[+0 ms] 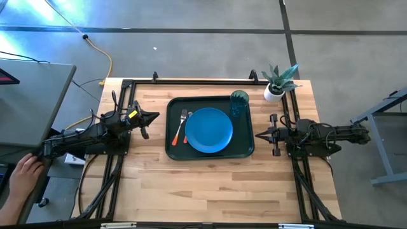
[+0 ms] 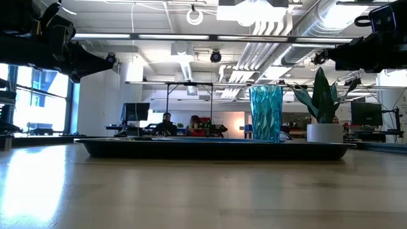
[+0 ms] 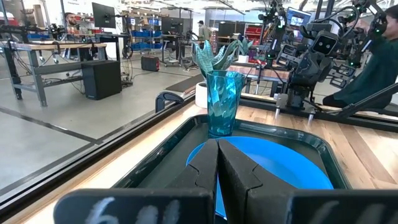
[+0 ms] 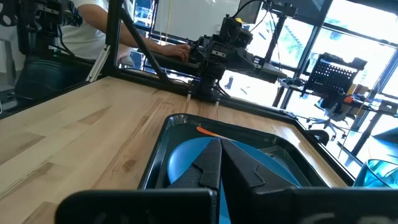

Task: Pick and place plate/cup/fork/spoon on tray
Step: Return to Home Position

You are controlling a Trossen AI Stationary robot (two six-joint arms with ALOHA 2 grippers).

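The dark green tray (image 1: 172,149) lies mid-table. On it sit the blue plate (image 1: 209,130), the teal cup (image 1: 239,102) upright in its far right corner, and the fork (image 1: 183,119) left of the plate, its orange handle (image 1: 176,136) pointing toward the near edge. What looks like a spoon lies just right of the fork. My left gripper (image 1: 154,117) is shut and empty, just left of the tray and raised above the table. My right gripper (image 1: 258,134) is shut and empty, just right of the tray. The cup (image 3: 222,102) and plate (image 3: 280,163) show in the left wrist view.
A white pot with a green plant (image 1: 277,83) stands at the table's far right corner, behind the cup. A person's hand (image 1: 25,168) rests off the table at the left. Bare wood runs along the table's near side (image 1: 216,191).
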